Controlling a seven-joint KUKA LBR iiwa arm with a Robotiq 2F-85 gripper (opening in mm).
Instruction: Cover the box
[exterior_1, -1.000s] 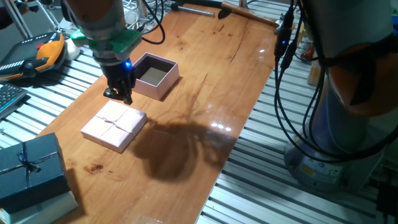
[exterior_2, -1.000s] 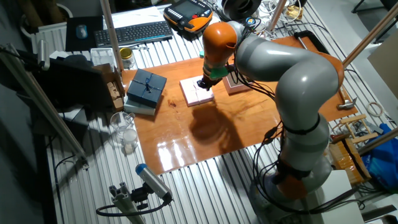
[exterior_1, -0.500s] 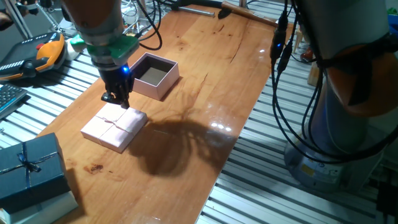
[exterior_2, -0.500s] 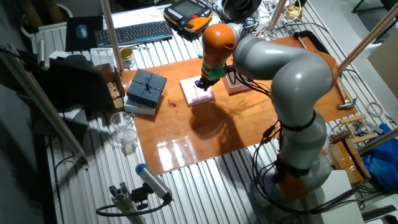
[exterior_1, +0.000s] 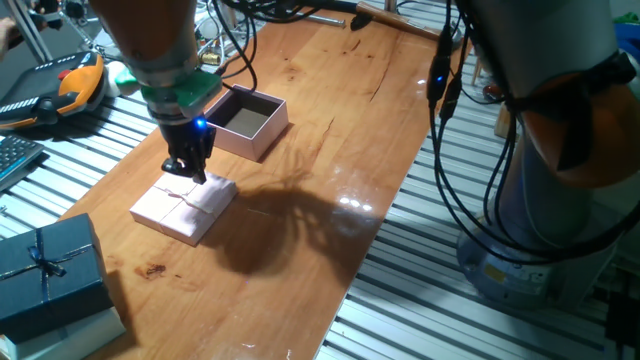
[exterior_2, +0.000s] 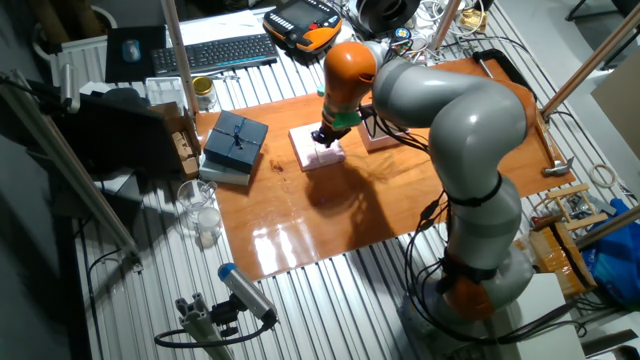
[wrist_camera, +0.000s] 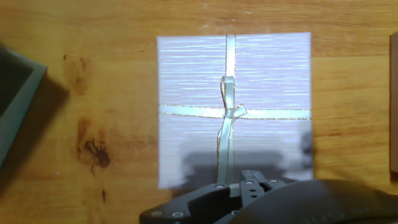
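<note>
Lowered and shifted off the box (exterior_1: 247, 121), the gripper (exterior_1: 187, 170) hangs over the lid (exterior_1: 184, 206), finger spread impossible to tell; the open box sits just beyond it, lid directly beneath.

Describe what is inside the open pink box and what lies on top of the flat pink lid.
The box shows only a bare brownish inside; the near wall hides part of its floor. On the lid lies a string cross tied in a bow. The gripper is above the lid's edge.
</note>
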